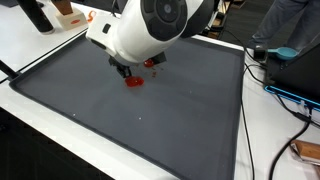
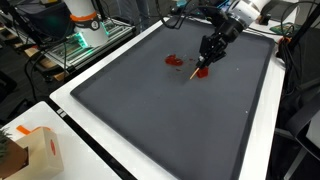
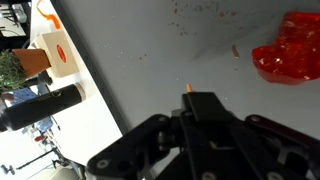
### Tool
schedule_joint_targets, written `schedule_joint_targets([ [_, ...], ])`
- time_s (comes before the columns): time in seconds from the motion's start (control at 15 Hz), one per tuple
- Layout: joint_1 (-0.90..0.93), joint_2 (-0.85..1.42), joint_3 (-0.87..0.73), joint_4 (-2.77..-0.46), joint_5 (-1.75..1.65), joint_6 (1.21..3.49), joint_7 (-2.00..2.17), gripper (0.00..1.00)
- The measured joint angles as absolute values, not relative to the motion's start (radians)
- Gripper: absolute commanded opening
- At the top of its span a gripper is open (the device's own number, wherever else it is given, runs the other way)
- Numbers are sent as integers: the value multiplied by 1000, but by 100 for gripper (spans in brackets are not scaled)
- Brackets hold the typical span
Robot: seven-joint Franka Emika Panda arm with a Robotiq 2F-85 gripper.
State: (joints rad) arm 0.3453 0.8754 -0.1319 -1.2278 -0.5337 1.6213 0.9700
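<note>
Red object (image 3: 288, 50) well inside mat (image 2: 130, 110) edges; gripper (image 2: 204, 66) just beside, nearly closed on a thin stick

Mat (image 2: 170, 120): dark grey, matt, fine-grained. Red bit (image 3: 290, 55): glossy plastic, wrinkled. Gripper (image 3: 200, 103): black, matt. Arm shell (image 1: 150, 30): white, glossy plastic. Table (image 1: 30, 45): white, smooth.

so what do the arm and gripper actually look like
The arm has a glossy white, rounded shell, with a grey circular cap on its large joint. The gripper is all black, and the wrist view shows it is built from angular linkage bars. No markings are legible on either.
</note>
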Motion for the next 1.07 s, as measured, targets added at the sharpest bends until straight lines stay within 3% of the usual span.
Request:
schedule_joint_targets([
  [1.07,380,1041,-143,-1007,-534,1541,962,3],
])
